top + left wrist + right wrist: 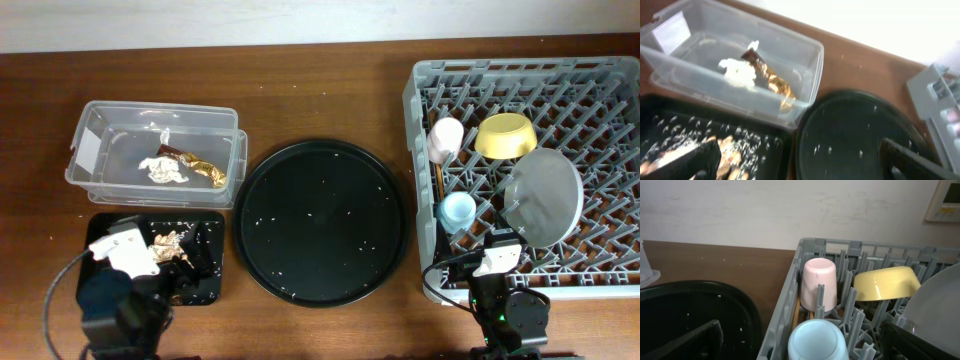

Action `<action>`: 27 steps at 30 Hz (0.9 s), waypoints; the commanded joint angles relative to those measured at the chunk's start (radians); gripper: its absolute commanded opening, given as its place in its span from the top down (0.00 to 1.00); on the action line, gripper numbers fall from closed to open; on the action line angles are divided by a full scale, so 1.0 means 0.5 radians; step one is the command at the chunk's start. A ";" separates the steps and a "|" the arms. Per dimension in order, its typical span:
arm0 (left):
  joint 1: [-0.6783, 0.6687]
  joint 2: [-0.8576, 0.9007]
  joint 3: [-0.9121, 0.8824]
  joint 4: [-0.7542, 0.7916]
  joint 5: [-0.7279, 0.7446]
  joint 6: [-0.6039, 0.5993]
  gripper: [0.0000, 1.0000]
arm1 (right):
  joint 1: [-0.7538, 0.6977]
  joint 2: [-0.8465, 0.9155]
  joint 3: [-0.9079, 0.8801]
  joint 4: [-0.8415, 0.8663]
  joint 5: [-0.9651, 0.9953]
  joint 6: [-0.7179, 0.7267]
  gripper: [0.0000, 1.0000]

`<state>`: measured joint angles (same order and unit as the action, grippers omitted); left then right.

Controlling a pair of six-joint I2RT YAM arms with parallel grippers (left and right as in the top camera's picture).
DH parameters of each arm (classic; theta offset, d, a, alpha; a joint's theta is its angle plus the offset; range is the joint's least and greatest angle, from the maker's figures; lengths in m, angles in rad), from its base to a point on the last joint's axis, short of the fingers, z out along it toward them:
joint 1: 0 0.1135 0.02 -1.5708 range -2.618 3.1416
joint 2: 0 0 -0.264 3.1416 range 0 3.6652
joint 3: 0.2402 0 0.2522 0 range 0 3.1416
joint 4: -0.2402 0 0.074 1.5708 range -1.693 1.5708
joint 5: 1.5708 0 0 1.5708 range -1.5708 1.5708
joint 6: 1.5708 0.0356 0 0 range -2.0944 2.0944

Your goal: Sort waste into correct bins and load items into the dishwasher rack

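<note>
Surface: a brown wooden table (330, 90) set against a pale wall.
Far-left corner: a clear tub (95, 125) holds the crumpled white tissue (162, 170) and the gold-brown wrapper (203, 168), which touch.
Near-left corner: a shallow black tray (210, 285) carries tan food scraps (170, 248) and scattered white grains.
Middle: a large round black tray (320, 220) is flecked with white grains.
Right side: the dishwasher rack (415, 120) fills this end.
Rack's left edge: the pink cup (445, 140) stands inverted, the blue cup (458, 210) sits nearer, and the chopsticks (438, 182) lie between them.
Rack's interior: the yellow bowl (505, 135) is tilted and the plate (545, 195) stands on edge among the pegs.
Left gripper (800, 145): over the shallow black tray, jaws spread wide, empty.
Right gripper (801, 326): at the rack's near edge, jaws spread wide, empty, with the blue cup just ahead.
</note>
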<state>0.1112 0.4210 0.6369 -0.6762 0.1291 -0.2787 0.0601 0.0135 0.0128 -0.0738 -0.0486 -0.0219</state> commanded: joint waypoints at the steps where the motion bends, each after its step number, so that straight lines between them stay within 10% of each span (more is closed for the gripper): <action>1: -0.009 -0.200 -0.413 0.517 0.027 -0.189 0.01 | 0.011 -0.018 -0.014 -0.002 0.017 0.024 0.02; 8: -0.017 -0.420 -0.944 1.254 0.033 -0.206 0.01 | 0.011 -0.018 -0.014 -0.002 0.017 0.024 0.02; 27: -0.178 -0.761 -1.257 1.215 -0.014 0.124 0.01 | 0.011 -0.018 -0.014 -0.002 0.017 0.024 0.02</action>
<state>0.0582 0.0631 0.0162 -0.0696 0.1291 -0.3279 0.0597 0.0139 0.0128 -0.0738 -0.0486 -0.0219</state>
